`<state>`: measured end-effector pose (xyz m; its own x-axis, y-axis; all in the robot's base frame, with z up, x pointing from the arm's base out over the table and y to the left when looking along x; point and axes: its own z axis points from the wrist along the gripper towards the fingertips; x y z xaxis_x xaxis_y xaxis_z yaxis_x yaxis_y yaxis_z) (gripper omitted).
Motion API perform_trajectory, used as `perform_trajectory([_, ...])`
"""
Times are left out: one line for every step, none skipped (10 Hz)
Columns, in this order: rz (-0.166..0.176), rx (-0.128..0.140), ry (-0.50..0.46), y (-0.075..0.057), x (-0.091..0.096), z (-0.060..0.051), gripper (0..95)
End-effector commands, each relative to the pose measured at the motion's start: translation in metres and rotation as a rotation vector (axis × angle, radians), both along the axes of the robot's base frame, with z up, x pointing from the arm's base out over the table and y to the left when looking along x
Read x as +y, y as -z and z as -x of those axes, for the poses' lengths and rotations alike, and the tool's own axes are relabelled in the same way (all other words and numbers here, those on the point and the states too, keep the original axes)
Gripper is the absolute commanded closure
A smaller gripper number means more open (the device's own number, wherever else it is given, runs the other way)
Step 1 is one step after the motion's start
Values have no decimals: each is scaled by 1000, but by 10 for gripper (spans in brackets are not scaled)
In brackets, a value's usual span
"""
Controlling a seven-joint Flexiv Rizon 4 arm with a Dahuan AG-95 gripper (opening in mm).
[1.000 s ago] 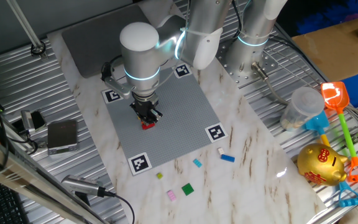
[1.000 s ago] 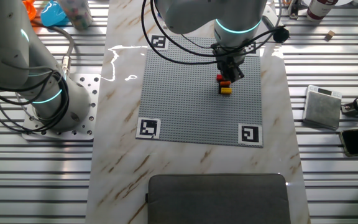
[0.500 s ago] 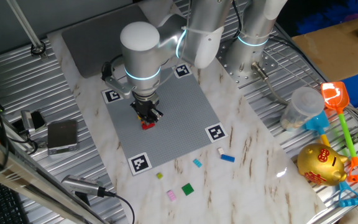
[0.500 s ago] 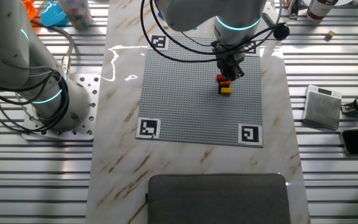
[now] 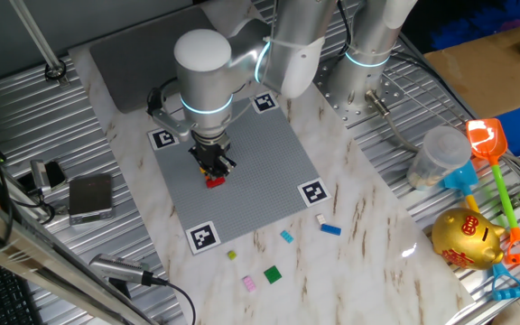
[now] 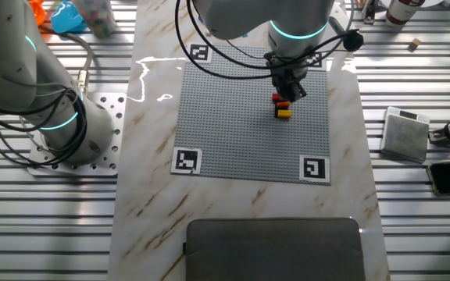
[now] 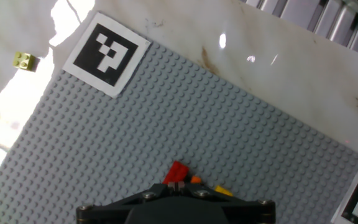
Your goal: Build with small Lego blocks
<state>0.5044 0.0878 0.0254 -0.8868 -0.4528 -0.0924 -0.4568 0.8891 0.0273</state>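
Observation:
A short row of small Lego blocks sits on the grey studded plate [image 5: 233, 167]: red [image 6: 280, 97], orange [image 6: 282, 105] and yellow [image 6: 284, 114]. In the hand view they show as the red brick [image 7: 178, 172], the orange brick [image 7: 196, 180] and the yellow brick [image 7: 222, 190]. My gripper [image 7: 184, 185] hangs right over the red end of the row. Its fingertips are pressed together with nothing visible between them. In one fixed view the gripper [image 5: 213, 167] stands just above the red brick [image 5: 215, 181].
Loose bricks lie on the marble in front of the plate: yellow [image 5: 232, 255], green [image 5: 272, 274], pink [image 5: 250, 283], light blue [image 5: 286, 236], blue [image 5: 331, 229], white [image 5: 320, 218]. My own arm's base [image 6: 61, 117] stands beside the plate, toys [image 5: 477, 235] at the right.

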Motion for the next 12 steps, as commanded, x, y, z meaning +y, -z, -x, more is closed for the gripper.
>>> perform_trajectory([-4, 1, -4, -2, -2, 0, 950])
perform_trajectory([-3, 1, -4, -3, -4, -1, 950])
perform_trajectory([-2, 1, -3, -2, -4, 0, 950])
perform_trajectory([-3, 1, -3, -2, -5, 0, 950])
perform_trajectory([-3, 0, -3, -2, -5, 0, 950])
perform_trajectory([-2, -1, 3, -2, -5, -1, 950])
perform_trajectory([4, -1, 12, -2, -6, -2, 950])
perform_trajectory([11, 0, 20, -4, -6, -4, 950])
perform_trajectory([15, 1, 29, -5, -7, -6, 760])
perform_trajectory([19, 1, 49, -7, -9, -8, 760])
perform_trajectory([23, 1, 58, -8, -10, -9, 760])
perform_trajectory([22, -3, 68, -8, -11, -10, 760])
